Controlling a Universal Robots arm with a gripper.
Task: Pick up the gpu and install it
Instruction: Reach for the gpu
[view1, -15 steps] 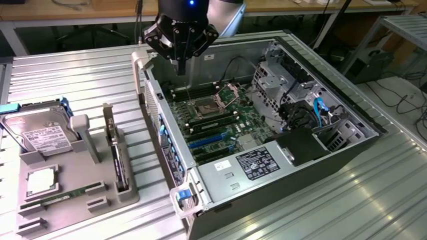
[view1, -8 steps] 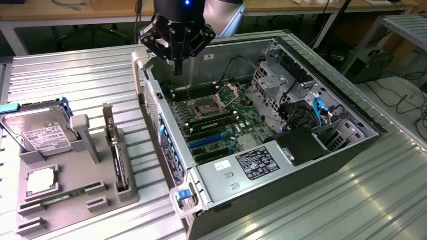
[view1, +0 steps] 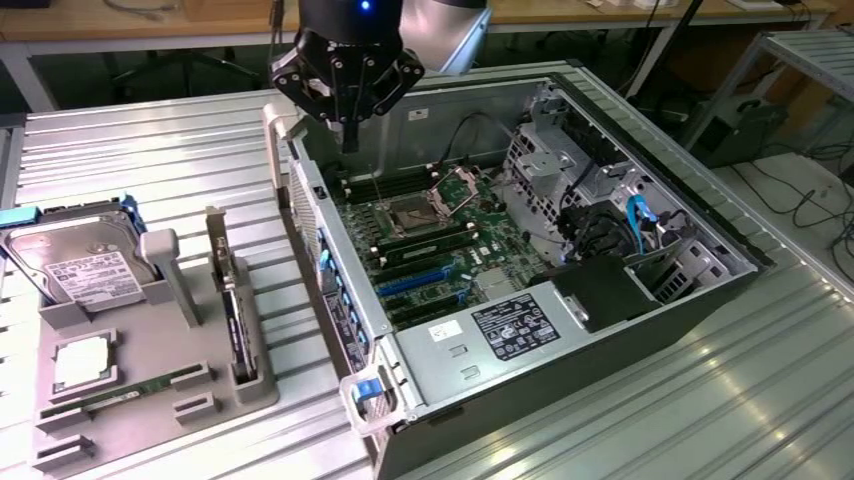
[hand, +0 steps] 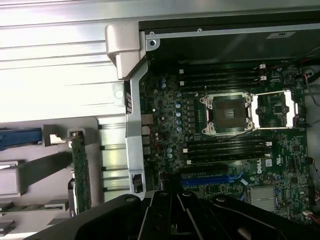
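**Pincer** – black gripper (view1: 350, 135), fingers pressed together and holding nothing. It hangs over the far edge of the open case, well apart from the gpu.

**gpu** (view1: 238, 325) – thin dark card standing on edge in a slot of the grey moulded tray (view1: 200, 400), to the exterior view's left of the case. A silver bracket strip runs up its far end. The wrist view gives it edge-on (hand: 80, 172).

**Tray, other contents** – boxy silver hard drive (view1: 87, 265) with an unreadable white label, a flat green memory stick (view1: 127, 392), and a square silver chip (view1: 83, 362).

**Computer case** (view1: 694, 230) – sheet metal, lying open on a ribbed metal tabletop (view1: 160, 160). It holds a green motherboard (view1: 441, 240) with blue slots (view1: 414, 282), plus a black label (view1: 514, 328) in small white print. A white mark on the board looks like "Dell" (hand: 256, 167).
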